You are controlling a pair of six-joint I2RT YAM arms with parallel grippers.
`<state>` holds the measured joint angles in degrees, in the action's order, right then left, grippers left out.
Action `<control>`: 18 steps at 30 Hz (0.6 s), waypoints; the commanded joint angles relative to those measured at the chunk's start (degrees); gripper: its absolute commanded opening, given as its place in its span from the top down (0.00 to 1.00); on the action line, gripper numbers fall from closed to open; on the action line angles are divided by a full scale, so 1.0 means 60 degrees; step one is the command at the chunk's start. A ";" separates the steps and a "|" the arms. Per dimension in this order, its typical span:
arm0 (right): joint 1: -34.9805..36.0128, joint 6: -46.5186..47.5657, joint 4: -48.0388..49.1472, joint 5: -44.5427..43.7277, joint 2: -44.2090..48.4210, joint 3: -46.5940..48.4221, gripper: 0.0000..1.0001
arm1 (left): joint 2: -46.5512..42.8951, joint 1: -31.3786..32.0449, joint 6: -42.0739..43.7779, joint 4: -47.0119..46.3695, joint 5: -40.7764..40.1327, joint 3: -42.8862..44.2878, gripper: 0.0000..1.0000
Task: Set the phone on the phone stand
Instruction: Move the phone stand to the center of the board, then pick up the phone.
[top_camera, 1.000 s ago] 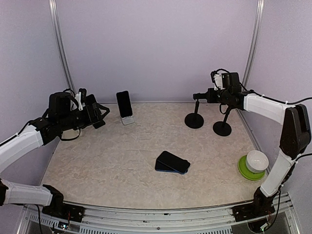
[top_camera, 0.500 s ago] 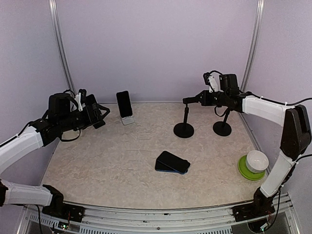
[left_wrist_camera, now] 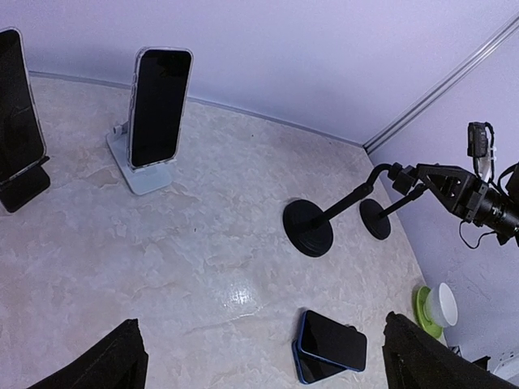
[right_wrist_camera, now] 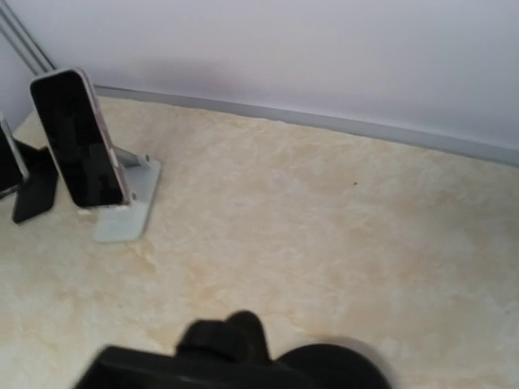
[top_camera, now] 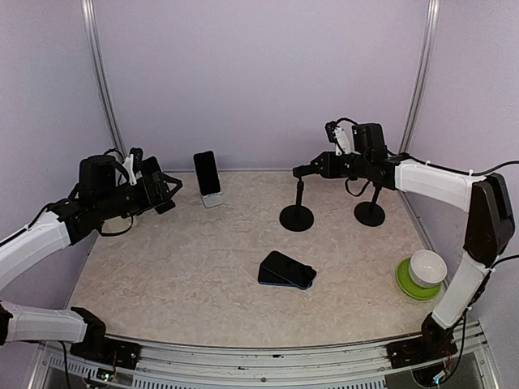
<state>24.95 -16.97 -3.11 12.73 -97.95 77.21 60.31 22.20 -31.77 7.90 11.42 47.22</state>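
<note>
Two dark phones (top_camera: 286, 270) lie stacked flat mid-table, also seen in the left wrist view as the phones (left_wrist_camera: 332, 344). A black phone stand (top_camera: 297, 212) stands on its round base at the back, right of centre. My right gripper (top_camera: 305, 170) has its tips at this stand's head; the jaw gap does not show. The right wrist view has the stand's head (right_wrist_camera: 227, 340) blurred at its bottom edge. My left gripper (top_camera: 162, 190) hovers at the left, open and empty, with its fingers (left_wrist_camera: 122, 361) spread wide.
A second black stand (top_camera: 370, 213) stands right of the first. Another phone (top_camera: 207, 172) rests upright on a white stand (top_camera: 212, 199) at the back left. One more phone (left_wrist_camera: 16, 138) leans on a black stand further left. A white bowl (top_camera: 426, 266) sits on a green plate (top_camera: 408, 288) at the right.
My right gripper has moved left along the back, taking the black stand with it, away from the second stand. The left arm has stayed put.
</note>
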 commanded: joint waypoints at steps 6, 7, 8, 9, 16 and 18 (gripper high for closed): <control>0.0148 0.0195 -0.0174 -0.0161 0.0603 0.0321 0.51 | -0.0255 0.0076 -0.0002 -0.0009 -0.0466 -0.0147 0.01; 0.0148 0.0278 -0.0243 -0.0148 0.0728 0.0276 0.48 | -0.0308 0.0080 0.0033 0.0039 -0.0617 -0.0143 0.01; 0.0148 0.0371 -0.0310 -0.0138 0.0926 0.0222 0.45 | -0.0329 0.0089 0.0065 0.0101 -0.0739 -0.0116 0.01; 0.0158 0.0511 -0.0387 -0.0103 0.1076 0.0154 0.43 | -0.0359 0.0094 0.0148 0.0181 -0.0877 -0.0088 0.01; 0.0231 0.1386 -0.1224 0.0390 0.1875 -0.0375 0.31 | -0.0823 0.0019 0.0212 0.0103 -0.1548 -0.0315 0.01; 0.0299 0.1644 -0.1471 0.0528 0.2051 -0.0510 0.26 | -0.1024 -0.0056 0.0200 -0.0160 -0.1483 -0.0512 0.01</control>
<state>25.56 -11.03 -7.64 13.82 -87.68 76.20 56.73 22.48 -31.24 8.95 4.19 46.33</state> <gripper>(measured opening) 0.711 0.989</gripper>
